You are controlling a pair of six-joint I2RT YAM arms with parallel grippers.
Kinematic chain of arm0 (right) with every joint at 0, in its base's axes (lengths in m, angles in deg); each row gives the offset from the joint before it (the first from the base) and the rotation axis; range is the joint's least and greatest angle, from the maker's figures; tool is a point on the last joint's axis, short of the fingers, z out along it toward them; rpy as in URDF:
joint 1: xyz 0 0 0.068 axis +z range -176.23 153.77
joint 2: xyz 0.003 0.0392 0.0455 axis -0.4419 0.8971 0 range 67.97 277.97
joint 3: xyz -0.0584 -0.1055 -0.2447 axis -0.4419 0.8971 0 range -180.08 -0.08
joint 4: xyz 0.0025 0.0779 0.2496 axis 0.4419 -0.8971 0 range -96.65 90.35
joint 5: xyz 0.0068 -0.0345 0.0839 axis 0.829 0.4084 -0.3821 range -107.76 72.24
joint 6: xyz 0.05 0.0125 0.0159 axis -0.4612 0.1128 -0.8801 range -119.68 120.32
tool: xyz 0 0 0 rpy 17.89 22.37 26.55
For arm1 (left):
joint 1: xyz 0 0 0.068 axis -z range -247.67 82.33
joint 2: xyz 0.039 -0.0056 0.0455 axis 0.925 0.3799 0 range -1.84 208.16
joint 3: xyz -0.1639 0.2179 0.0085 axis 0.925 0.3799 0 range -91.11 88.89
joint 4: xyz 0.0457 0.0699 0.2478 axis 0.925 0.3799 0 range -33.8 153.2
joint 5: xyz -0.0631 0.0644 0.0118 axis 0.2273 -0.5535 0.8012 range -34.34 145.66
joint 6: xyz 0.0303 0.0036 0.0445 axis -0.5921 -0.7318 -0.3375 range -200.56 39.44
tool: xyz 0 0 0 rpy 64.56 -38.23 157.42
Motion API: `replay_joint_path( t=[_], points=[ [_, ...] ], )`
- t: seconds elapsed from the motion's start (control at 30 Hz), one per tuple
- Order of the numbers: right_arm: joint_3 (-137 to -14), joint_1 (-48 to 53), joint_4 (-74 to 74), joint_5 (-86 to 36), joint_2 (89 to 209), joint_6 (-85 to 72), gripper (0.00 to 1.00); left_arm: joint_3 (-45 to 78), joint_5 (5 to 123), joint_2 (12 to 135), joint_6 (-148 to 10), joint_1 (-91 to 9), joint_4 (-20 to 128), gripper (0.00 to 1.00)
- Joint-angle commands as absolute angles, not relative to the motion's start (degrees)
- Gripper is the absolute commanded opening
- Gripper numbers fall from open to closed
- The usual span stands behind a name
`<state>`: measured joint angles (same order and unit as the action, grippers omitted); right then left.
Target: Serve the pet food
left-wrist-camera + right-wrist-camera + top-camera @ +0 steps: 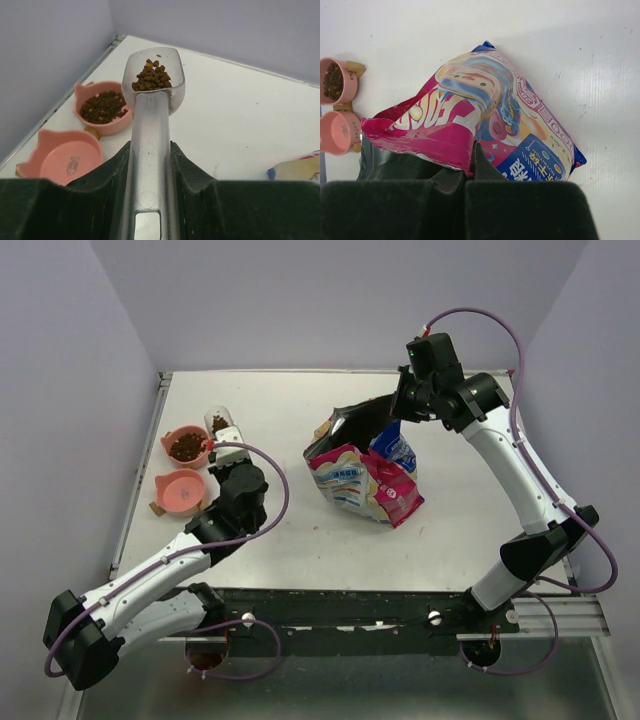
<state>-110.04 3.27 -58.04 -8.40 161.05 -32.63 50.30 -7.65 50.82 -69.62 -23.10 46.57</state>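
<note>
1. Two pink bowls sit at 9 o'clock on the table (450, 530) in the top view. The far bowl (187, 446) already has kibble in it. The near bowl (183, 491), at its 6 o'clock, is bare inside.
2. Left gripper (150, 150) is clamped narrow on the scoop (150, 125) handle, jaws hugging both sides. The scoop is held level, probably so the load doesn't slide off.
3. Pet food (151, 78) is a small heap in the scoop's cup. The cup is at 2 o'clock of the far bowl, beside it rather than over it. It is well above the table.
4. Right gripper (470, 167) is fully closed, pinching the top edge of the bag (485, 110) at the bag's 1 o'clock in the top view. This likely props the mouth up and open and stops the bag slumping.
5. Step in hand, as a guess: carrying the load to a bowl. The near bowl is the one that needs it, so the move is a swing toward 7 o'clock, then a tip.
6. Risk: tilting before the cup is over a bowl would scatter pellets on the table.
</note>
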Motion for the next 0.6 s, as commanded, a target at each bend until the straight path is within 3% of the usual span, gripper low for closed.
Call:
replay_joint_path(
  t=[0.0,0.4,0.57],
  points=[
    [-112.1,2.4,-52.4,-9.2,156.6,-32.3,0.00,50.6,-14.8,50.5,-48.6,-25.4,64.7,0.00],
    [-116.2,2.3,-54.8,-11.3,161.3,-30.0,0.00,52.9,-19.3,51.9,-25.1,-27.9,83.6,0.00],
    [-116.1,2.3,-55.0,-12.0,162.0,-28.8,0.00,49.0,-21.8,55.7,-1.6,-27.8,107.0,0.00]
  ],
)
